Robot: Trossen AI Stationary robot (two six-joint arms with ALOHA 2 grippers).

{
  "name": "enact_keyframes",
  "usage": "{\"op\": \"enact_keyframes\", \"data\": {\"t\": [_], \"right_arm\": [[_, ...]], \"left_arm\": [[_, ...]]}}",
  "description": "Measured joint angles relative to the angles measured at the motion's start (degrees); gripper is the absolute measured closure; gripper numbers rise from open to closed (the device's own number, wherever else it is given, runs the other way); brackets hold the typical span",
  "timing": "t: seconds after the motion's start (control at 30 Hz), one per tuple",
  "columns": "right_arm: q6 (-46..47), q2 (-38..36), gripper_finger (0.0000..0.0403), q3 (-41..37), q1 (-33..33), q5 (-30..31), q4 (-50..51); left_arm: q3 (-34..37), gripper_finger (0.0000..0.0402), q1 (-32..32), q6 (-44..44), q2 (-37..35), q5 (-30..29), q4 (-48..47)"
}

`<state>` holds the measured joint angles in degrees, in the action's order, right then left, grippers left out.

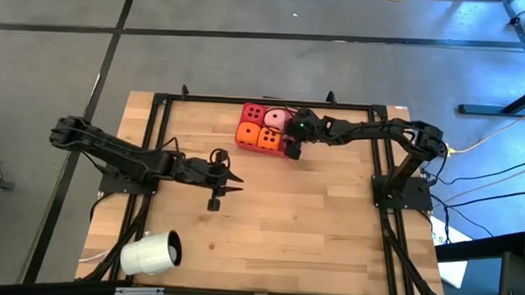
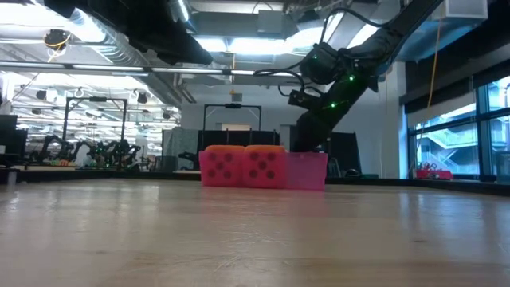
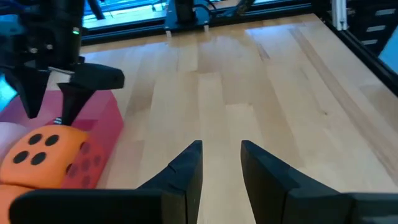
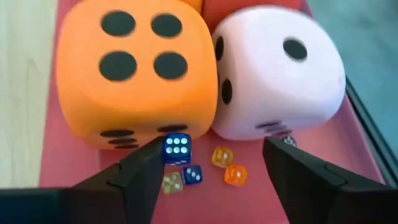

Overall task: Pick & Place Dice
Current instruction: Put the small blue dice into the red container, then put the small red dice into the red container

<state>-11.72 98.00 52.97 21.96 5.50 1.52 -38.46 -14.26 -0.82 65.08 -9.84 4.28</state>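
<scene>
A flat red tray (image 1: pixel 288 148) at the table's far side holds large foam dice: red (image 1: pixel 253 115), pale pink (image 1: pixel 276 119) and two orange (image 1: pixel 248 133) (image 1: pixel 269 139). In the right wrist view several tiny clear dice, blue (image 4: pixel 191 174), yellow (image 4: pixel 172 182) and orange (image 4: pixel 235 175), lie on the tray floor before an orange die (image 4: pixel 134 74) and the pink die (image 4: pixel 280 71). My right gripper (image 4: pixel 211 162) hangs open over them, slanting down. My left gripper (image 1: pixel 235 183) waits open above bare wood at mid-table. My right gripper has one tiny blue die (image 4: pixel 177 148) right at the tip of one finger (image 4: pixel 146 171). I cannot tell whether die and finger touch. Other tiny dice show between the two fingers.
A white cup (image 1: pixel 151 252) lies on its side near the front left corner. A black frame (image 1: pixel 163 98) borders the wooden table. Bare wood stretches between the tray and the near edge.
</scene>
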Motion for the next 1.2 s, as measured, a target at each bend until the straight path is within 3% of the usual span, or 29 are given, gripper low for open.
{"op": "enact_keyframes", "data": {"t": [0.13, 0.33, 0.43, 1.2], "right_arm": [[-3.09, 0.0, 0.0127, 0.0, -0.29, 0.03, -0.94], [-19.98, 0.0, 0.0127, 0.0, -1.89, 0.26, -3.46], [-23.85, 0.0, 0.0127, 0.0, -3.04, 0.93, -6.54], [-20.15, 0.0, 0.0127, 0.02, -6.52, 9.14, -6.22]], "left_arm": [[0.0, 0.0297, 0.0, 0.0, 0.02, -0.7, -0.28], [0.0, 0.0297, 0.0, 0.0, 0.02, -0.67, 0.14], [0.0, 0.0295, 0.0, 0.01, 0.02, -0.63, 0.14], [0.02, 0.0295, 0.0, 3.0, 0.07, -0.58, -1.56]]}}
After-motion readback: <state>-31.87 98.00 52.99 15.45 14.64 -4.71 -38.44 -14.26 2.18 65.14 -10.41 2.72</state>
